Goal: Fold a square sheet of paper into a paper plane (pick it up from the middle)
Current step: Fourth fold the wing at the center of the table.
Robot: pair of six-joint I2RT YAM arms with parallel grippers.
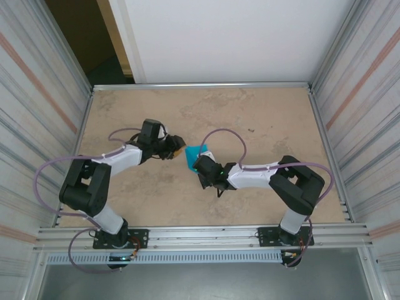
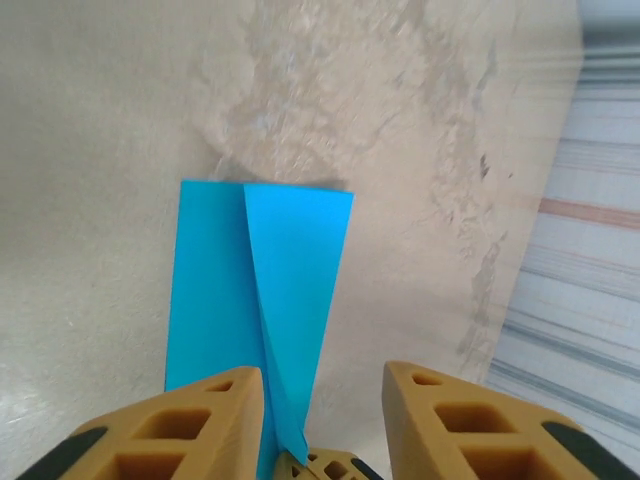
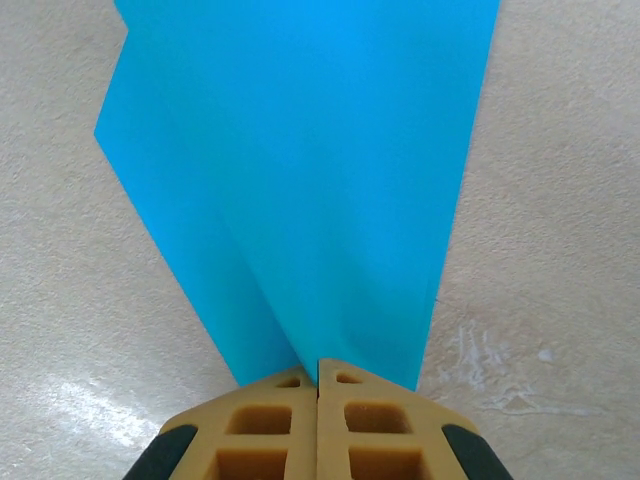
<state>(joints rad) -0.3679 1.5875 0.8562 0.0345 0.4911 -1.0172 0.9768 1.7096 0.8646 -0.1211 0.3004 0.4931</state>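
On bench [image 1: 269, 119] ctr, folded blue paper [image 1: 199, 152]: right jaws clamped tight on its narrow tip, left jaws parted partway, in the air left of the paper.

— Bright enough?
— Yes, soft and even, shadows faint. A pale glare patch sits on the table [image 3: 90, 410].
— Blur?
— The wall [image 2: 600, 230] streaks at the left wrist view's edge.

the sheet of paper [image 2: 260, 290] is plain matte turquoise-blue, its folded flap a shade brighter. the tabletop [image 1: 269, 119] is beige, mottled with paler marble-like veins. the left claw [image 2: 325, 385] and right claw [image 3: 318, 370] are ochre-tan with black patches. the cables [image 1: 220, 130] are lilac; the side walls [image 1: 37, 81] are grey, ribbed, with reddish stripes.
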